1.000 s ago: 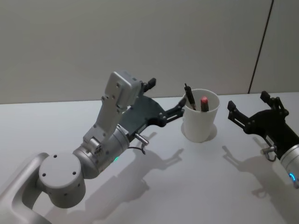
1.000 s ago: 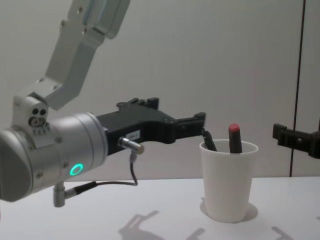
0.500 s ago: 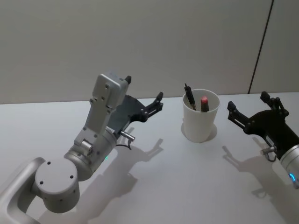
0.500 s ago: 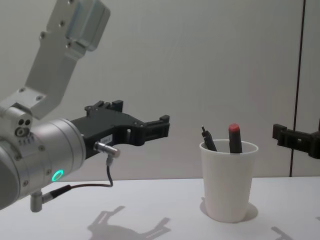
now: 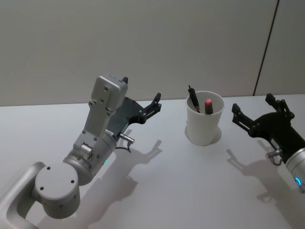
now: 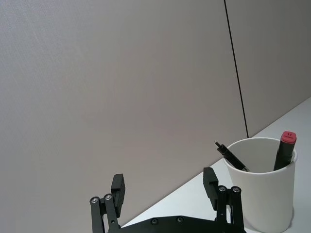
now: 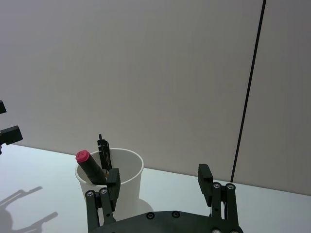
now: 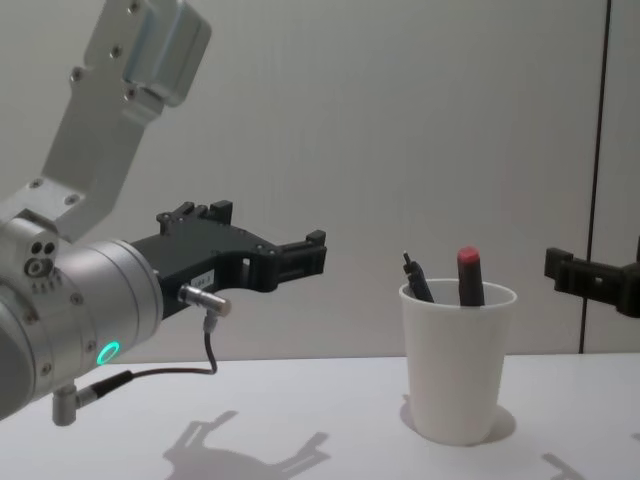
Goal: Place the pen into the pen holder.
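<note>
The pen holder (image 5: 204,125) is a white paper cup standing on the table right of centre. A black pen (image 5: 193,99) leans inside it against the left rim, next to a red-capped marker (image 5: 208,105). My left gripper (image 5: 141,89) hovers open and empty to the left of the cup, well apart from it. In the left wrist view its fingers (image 6: 118,185) point at the wall, with the cup (image 6: 262,194) off to their right. My right gripper (image 5: 252,103) hangs open and empty just right of the cup. The chest view shows the pen (image 8: 418,280) sticking out above the rim (image 8: 458,291).
The white table (image 5: 181,181) runs out in front of the cup and between the arms. A plain grey wall (image 5: 143,43) stands close behind, with a dark vertical seam (image 5: 267,47) at the right.
My left gripper has drawn back from the cup's rim toward the left and now stands clear of it. The black pen stays in the cup. The right arm has not moved.
</note>
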Action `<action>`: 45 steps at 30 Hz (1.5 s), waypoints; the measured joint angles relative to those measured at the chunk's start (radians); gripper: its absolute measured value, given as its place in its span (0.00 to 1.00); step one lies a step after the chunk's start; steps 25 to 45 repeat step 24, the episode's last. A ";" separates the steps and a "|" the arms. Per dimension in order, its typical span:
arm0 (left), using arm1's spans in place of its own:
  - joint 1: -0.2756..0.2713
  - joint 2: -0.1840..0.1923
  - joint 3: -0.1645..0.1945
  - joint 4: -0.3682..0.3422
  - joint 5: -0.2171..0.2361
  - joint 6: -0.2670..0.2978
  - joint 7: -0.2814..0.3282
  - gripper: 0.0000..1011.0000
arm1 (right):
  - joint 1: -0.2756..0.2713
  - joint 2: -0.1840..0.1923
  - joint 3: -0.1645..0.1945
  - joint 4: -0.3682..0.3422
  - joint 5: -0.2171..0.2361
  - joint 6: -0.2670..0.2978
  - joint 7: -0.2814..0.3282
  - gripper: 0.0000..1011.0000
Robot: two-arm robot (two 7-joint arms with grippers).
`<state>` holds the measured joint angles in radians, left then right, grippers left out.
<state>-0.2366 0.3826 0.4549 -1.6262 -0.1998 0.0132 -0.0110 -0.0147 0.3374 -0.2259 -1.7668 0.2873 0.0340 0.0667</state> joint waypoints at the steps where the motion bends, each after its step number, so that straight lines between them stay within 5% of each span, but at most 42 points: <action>1: 0.000 0.000 0.000 0.000 0.000 0.000 0.000 0.99 | 0.000 0.000 0.000 0.000 0.000 0.000 0.000 0.99; 45: -0.001 -0.001 -0.001 0.000 -0.001 0.001 0.000 0.99 | 0.000 0.000 0.000 0.000 0.000 0.000 0.000 0.99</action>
